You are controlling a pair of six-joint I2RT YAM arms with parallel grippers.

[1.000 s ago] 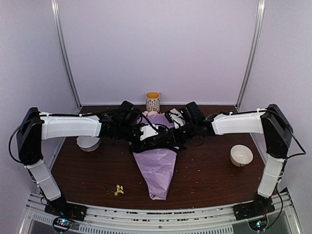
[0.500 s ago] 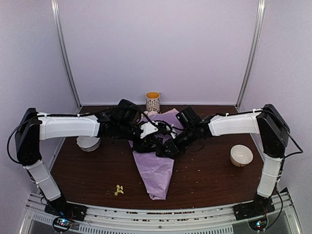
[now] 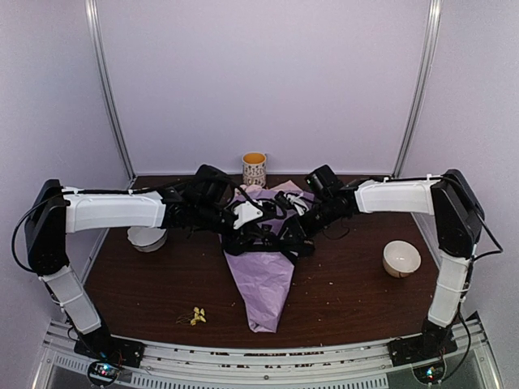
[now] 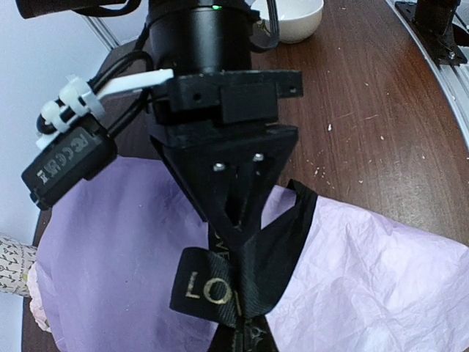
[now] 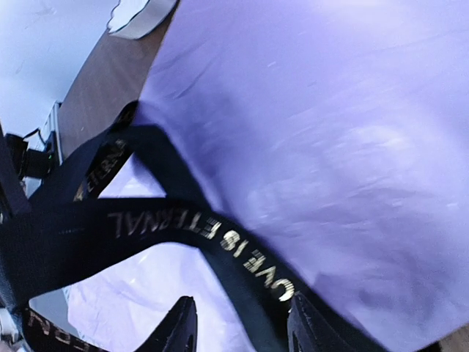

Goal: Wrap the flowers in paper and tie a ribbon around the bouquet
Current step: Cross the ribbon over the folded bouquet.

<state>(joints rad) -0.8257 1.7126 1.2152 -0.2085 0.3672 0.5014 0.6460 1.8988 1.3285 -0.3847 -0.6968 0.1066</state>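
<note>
I have the left arm (image 3: 113,211) and the right arm (image 3: 393,197) stretched inward, forearms about level, wrists dipped so both hands sit close together. My left hand (image 4: 236,220) is pinched tight on the ribbon (image 4: 212,290). My right hand (image 5: 242,326) has its fingers parted.

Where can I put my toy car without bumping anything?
Bare brown table lies between the bouquet and the right bowl, and between the left bowl and the yellow blossoms. Crowded in the middle, where the left arm and right arm meet over the ribbon.
</note>
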